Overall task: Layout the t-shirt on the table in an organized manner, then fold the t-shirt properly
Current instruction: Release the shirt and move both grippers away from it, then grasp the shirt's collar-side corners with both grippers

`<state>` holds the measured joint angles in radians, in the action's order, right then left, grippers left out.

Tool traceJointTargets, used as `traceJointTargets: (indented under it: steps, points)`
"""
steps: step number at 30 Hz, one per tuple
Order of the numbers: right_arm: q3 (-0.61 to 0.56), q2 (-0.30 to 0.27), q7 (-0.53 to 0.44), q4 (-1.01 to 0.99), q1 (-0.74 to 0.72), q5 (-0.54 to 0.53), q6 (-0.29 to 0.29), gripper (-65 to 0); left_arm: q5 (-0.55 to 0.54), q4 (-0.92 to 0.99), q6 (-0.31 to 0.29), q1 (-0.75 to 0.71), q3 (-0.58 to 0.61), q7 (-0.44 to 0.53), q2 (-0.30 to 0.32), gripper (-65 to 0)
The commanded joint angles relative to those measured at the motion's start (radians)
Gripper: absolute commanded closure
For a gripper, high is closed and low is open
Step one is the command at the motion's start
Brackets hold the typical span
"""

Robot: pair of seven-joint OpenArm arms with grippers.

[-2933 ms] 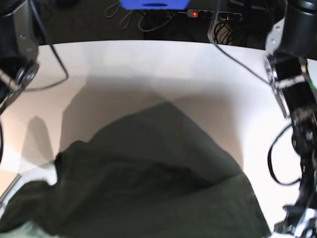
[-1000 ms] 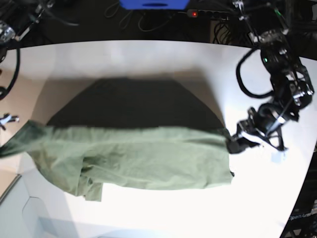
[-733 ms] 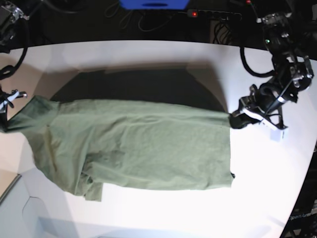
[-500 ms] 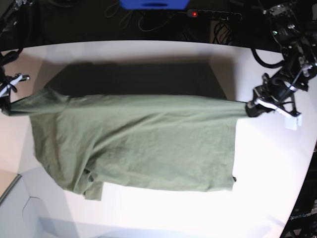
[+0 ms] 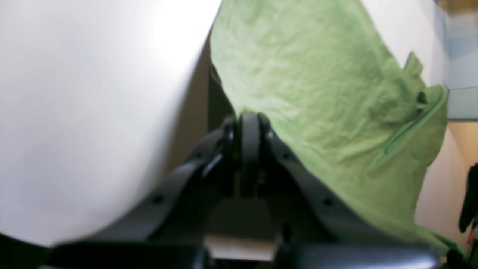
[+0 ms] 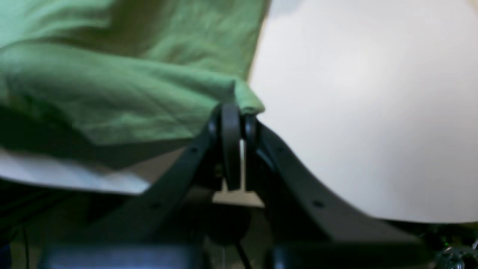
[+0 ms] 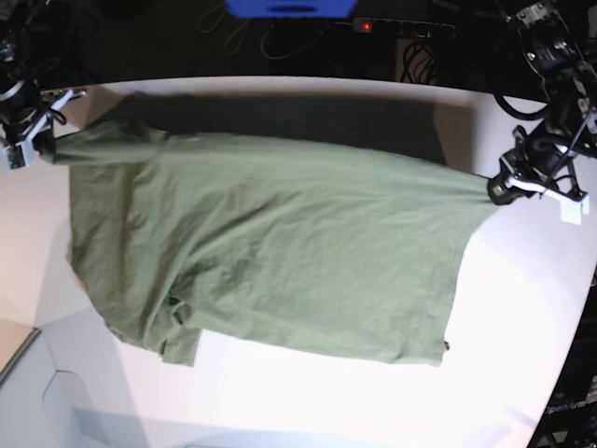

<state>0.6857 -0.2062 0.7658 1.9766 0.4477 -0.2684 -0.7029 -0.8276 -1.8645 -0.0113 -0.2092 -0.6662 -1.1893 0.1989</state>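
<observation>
The table is the biggest thing here: a white top with a curved far edge, and it fills most of the base view. Over it the t-shirt is stretched wide, olive-green and wrinkled, held by its two far corners. Its near edge lies on the table, and below its far edge there is a dark shadow on the white surface. At the near left in the base view the cloth is bunched into a small fold.

The left gripper is on the right side of the base view. Its jaws are pressed together on one corner of the shirt – in the left wrist view the cloth goes out directly from the closed tips.

The right gripper is at the far left corner of the table in the base view. It is also clamped on the shirt: in the right wrist view a folded edge of green cloth is pinched between its tips.
</observation>
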Motion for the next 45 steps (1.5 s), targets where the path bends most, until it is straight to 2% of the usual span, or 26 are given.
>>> traceJointTargets:
  steps: [1, 6, 9, 11, 16, 18, 21, 25, 29, 33, 37, 40, 41, 43, 45]
  points:
    - [0.002, -0.014, -0.021, 0.014, 0.006, -0.01, 0.005, -3.3, -0.016, -0.007, 0.006, -0.006, -0.007, 0.01, 0.012, -0.2]
    - [0.009, -0.002, -0.021, 0.016, 0.004, -0.01, 0.005, -18.1, -0.017, 0.041, 0.006, -0.009, -0.007, 0.01, 0.012, -0.5]
    - [0.009, -0.003, -0.021, 0.016, 0.004, -0.01, 0.005, -22.3, -0.017, 0.061, 0.006, -0.011, -0.007, 0.01, 0.012, -1.1]
    - [0.009, -0.003, -0.021, 0.016, 0.001, -0.01, 0.005, -22.9, -0.017, 0.068, 0.006, -0.012, -0.007, -0.004, 0.012, -5.9]
    - [0.009, -0.002, -0.021, 0.016, -0.005, -0.01, 0.005, -22.9, -0.017, 0.059, 0.006, -0.011, -0.007, -0.096, 0.012, -27.7]
    - [0.009, -0.003, -0.021, 0.016, -0.007, -0.01, 0.005, -22.9, -0.016, 0.059, 0.006, -0.025, -0.007, -0.1, 0.012, -29.3]
    - [0.009, -0.003, -0.021, 0.014, -0.025, -0.01, 0.005, -22.9, -0.014, 0.059, 0.006, -0.049, -0.013, -0.094, 0.014, -28.0]
    - [0.002, 0.0, -0.019, 0.011, -0.063, -0.009, 0.005, -23.2, -0.016, 0.065, 0.006, -0.035, -0.085, -0.093, 0.01, -27.0]
    - [-0.025, 0.001, -0.013, -0.001, -0.131, -0.009, 0.005, -23.3, -0.016, 0.068, 0.006, 0.081, -0.086, -0.093, -0.002, -26.3]
    - [-0.096, -0.005, -0.013, -0.072, -0.211, -0.009, 0.005, -23.0, 0.029, 0.09, 0.006, 0.219, 0.012, -0.093, -0.069, -24.1]
    - [-0.154, -0.006, -0.013, -0.178, -0.295, -0.009, 0.005, -21.9, 0.153, 0.222, 0.006, 0.327, 0.127, -0.087, -0.129, -23.8]
    - [-0.194, -0.006, -0.018, -0.264, -0.346, -0.007, 0.005, -14.8, 0.251, 0.358, 0.006, 0.348, 0.182, 0.016, -0.158, -23.2]
    - [-0.206, -0.006, -0.018, -0.291, -0.367, -0.007, 0.005, -10.9, 0.276, 0.401, 0.006, 0.348, 0.205, 0.078, -0.158, -20.8]
    - [-0.226, -0.011, -0.018, -0.337, -0.396, 0.01, 0.005, -1.9, 0.307, 0.481, 0.006, 0.339, 0.273, 0.193, -0.149, -10.9]
    - [-0.254, -0.014, -0.019, -0.376, -0.421, 0.076, 0.005, 0.0, 0.314, 0.527, 0.006, 0.32, 0.322, 0.274, -0.134, -0.3]
